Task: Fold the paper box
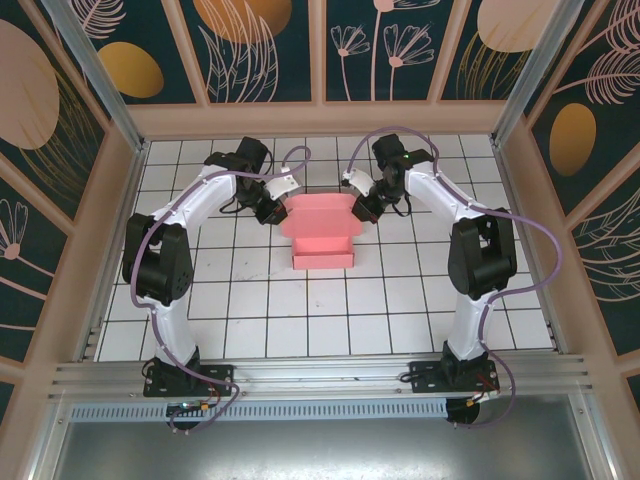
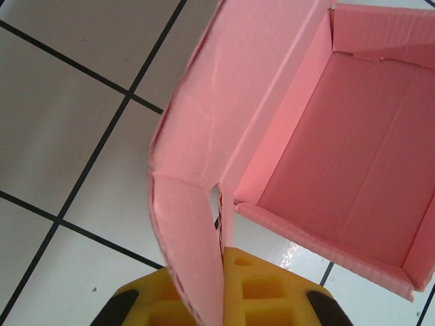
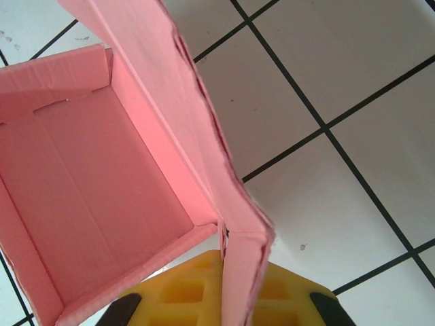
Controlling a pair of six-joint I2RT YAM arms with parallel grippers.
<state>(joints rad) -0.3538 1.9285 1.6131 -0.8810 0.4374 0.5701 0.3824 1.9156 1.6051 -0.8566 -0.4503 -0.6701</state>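
Paper box [image 1: 322, 235], pink, half-formed, on table [image 1: 330, 310]. Left tool [image 1: 273, 208] at 9 o'clock, right tool [image 1: 364, 208] at 3 o'clock. Both are clamped on its sides.

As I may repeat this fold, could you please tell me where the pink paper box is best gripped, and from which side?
Probably take the paper box by its raised side flaps, one per arm, coming in from the outer left and right. Each flap stands on edge, so the jaws can pinch its thin card, as the left gripper and right gripper do.
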